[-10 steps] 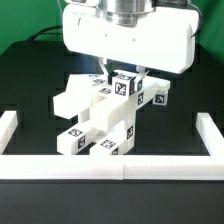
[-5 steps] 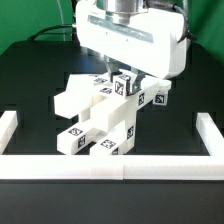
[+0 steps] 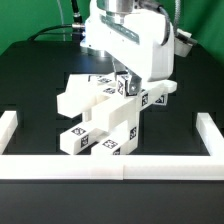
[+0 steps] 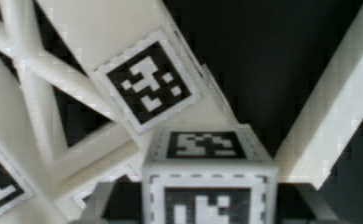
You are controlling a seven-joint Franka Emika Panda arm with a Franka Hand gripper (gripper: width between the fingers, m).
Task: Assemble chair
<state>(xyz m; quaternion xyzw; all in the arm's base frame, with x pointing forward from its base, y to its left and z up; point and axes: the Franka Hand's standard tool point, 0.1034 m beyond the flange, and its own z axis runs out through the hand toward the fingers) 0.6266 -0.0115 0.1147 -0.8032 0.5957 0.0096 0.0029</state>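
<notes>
Change: pincer [image 3: 122, 79] head swung round on its own axis since a second ago. Broad white face then square to the camera, now angled toward the exterior view's left. Chair [image 3: 103, 120] parts shifted slightly right with it.

Exterior view, pincer: low over the pile, fingertips right at the top block [image 3: 127, 88].

Exterior view, grip: dark fingers mostly masked by the white housing. Clenched on the top block.

Exterior view, chair: directly beneath the pincer and spreading forward and down from it. Chunky white bars stacked and crossing, tags on tops and sides.

Exterior view, top block: between the fingertips. Held by them.

Exterior view, border wall [image 3: 60, 166]: well away from the pincer, out past the chair's lowest bars.

Exterior view, table [image 3: 30, 90]: black, all around the pile below the pincer.

Wrist view, top block [image 4: 204, 170]: dead ahead between the fingers and very close, tags on two faces.

Wrist view, tagged bar [image 4: 148, 82]: beyond the block, farther from the pincer, slanting across with other white bars beside it.

Wrist view, grip: only blurred grey shapes flanking the block. Again, clenched on it.
</notes>
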